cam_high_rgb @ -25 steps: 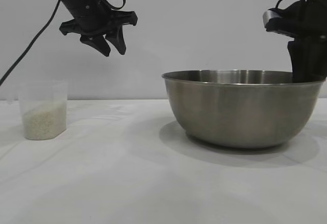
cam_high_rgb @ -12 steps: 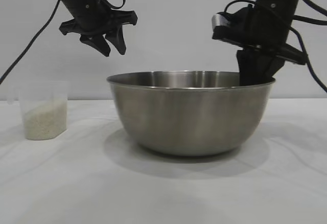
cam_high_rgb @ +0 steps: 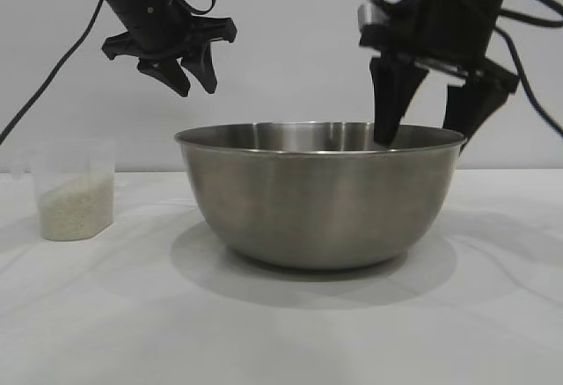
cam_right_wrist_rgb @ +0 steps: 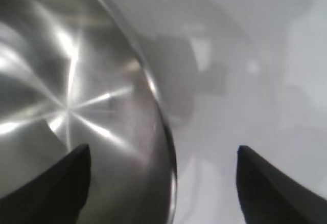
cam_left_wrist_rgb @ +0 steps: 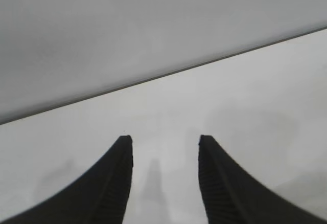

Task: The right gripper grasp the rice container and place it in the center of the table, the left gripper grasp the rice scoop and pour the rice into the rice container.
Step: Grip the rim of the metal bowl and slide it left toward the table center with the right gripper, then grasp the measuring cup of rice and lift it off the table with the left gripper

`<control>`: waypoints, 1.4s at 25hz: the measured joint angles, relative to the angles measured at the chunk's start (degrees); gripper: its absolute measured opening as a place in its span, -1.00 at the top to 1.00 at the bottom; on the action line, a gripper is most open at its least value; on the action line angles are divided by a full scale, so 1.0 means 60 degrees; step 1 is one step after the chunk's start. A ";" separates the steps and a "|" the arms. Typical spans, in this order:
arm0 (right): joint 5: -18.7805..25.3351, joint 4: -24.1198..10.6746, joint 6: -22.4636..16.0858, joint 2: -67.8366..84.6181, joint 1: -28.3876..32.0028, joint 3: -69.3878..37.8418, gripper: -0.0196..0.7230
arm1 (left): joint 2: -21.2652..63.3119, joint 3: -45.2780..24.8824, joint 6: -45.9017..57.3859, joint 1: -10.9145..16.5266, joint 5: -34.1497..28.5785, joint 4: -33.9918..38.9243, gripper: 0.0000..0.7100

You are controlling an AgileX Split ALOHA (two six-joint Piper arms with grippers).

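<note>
- Rice container [cam_high_rgb: 321, 199] sits on the bench [cam_high_rgb: 281, 323] about mid-view, upright, apparently empty inside in the right wrist view.
- Right gripper [cam_high_rgb: 428, 108] straddles the container's right-hand rim with its fingers spread: 1 finger dips inside the bowl, the other hangs outside it. Neither looks pressed to the steel, so the rim reads as released.
- Right wrist view agrees: rim of the rice container [cam_right_wrist_rgb: 153, 88] runs between the 2 dark fingertips with clear gaps on both sides.
- Rice scoop [cam_high_rgb: 76, 189] stands upright at the far left of the bench, well apart from the bowl, with rice [cam_high_rgb: 77, 209] filling roughly its lower half.
- Left gripper [cam_high_rgb: 187, 76] hangs in the air above and between scoop and bowl, fingers partly spread, holding nothing; its wrist view shows only bare bench.
- Judgement: placing step is essentially done; the step in hand is clearing the right arm.
- To do it well: lift straight up until both fingertips are above the rim before any sideways move, so the inner finger does not hook the rim and drag or tip the bowl.
- Then the left gripper should come down on the scoop squarely and keep it level so no grains spill.
</note>
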State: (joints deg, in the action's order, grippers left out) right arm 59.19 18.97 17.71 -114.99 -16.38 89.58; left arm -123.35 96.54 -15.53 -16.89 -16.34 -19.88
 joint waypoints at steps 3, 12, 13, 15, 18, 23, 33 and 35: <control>-0.1334 0.0128 0.0445 0.0922 0.0000 -0.0863 -0.38 | 0.0019 0.0000 0.0000 0.0000 0.0000 0.0161 0.24; -0.8118 0.0281 0.1995 0.4168 0.0123 -0.6791 -0.38 | 0.0087 0.0000 0.0000 0.0000 -0.0041 0.0240 0.24; -0.8326 0.0330 0.1995 0.4465 0.0254 -0.7060 -0.38 | 0.0112 0.0000 0.0000 0.0000 -0.0057 0.0240 0.24; -0.8423 0.0454 0.1995 0.4903 0.0722 -0.7453 -0.38 | 0.0133 0.0000 0.0000 0.0000 -0.0057 0.0240 0.24; -0.8045 0.0548 0.2025 0.5317 0.1946 -0.7611 -0.27 | 0.0149 0.0000 0.0000 0.0000 -0.0137 0.0240 0.24; -0.7675 0.0857 0.2371 0.6445 0.3116 -0.7611 -0.13 | 0.0168 0.0000 0.0000 0.0000 -0.0192 0.0240 0.24; -0.4945 0.5132 0.5404 0.8909 0.2882 -0.8054 -0.13 | 0.0289 0.0000 0.0000 0.0000 -0.0235 0.0221 0.24; -0.4750 0.5205 0.5628 0.9524 0.2882 -0.8555 -0.13 | 0.0289 0.0000 0.0000 0.0000 -0.0300 0.0221 0.24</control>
State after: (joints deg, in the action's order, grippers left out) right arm 30.68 50.20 51.48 -57.85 0.91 38.25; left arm -121.62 96.54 -15.53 -16.89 -18.15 -18.55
